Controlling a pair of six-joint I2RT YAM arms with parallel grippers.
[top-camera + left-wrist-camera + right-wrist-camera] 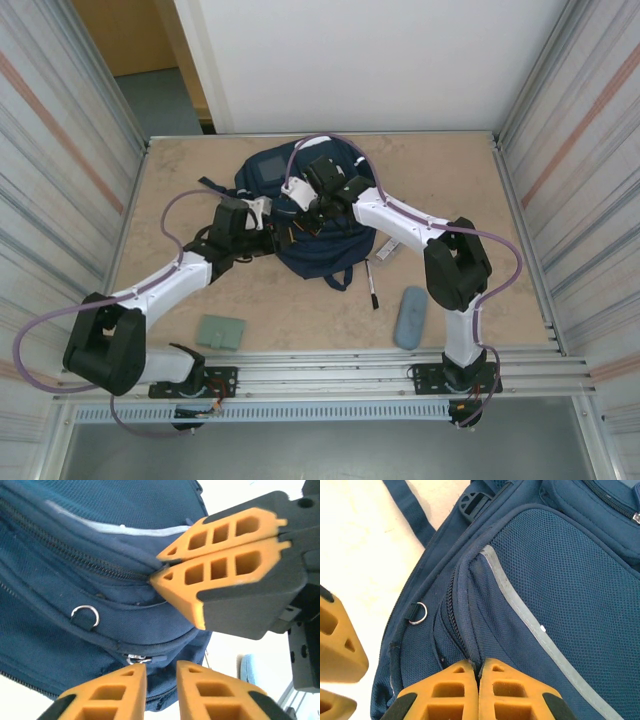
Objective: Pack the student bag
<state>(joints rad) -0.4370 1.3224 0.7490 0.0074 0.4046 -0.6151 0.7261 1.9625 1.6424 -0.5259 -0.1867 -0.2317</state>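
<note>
At the near edge of the table (300, 322) lie a green wallet (221, 331) and a grey-blue pencil case (410, 317). A black pen (371, 285) lies just beyond them. All three are outside the student bag (310, 255), which lies mid-table between both arms. Its inside is hidden, and the pocket zippers in sight look closed.

The right gripper (479, 662) has its fingers pressed together on a fold of bag fabric beside a pocket zipper. The left gripper (161, 666) keeps a narrow gap, nothing in it, just below a zipper pull (136, 658).

The left wrist view gives that pinch side-on, plus a metal ring (85, 616). The right wrist view adds the light stripe (520, 610) and a buckle (472, 502).

From above, the arms cover the grip. A white object (385, 248) under the right arm is too hidden to name.
</note>
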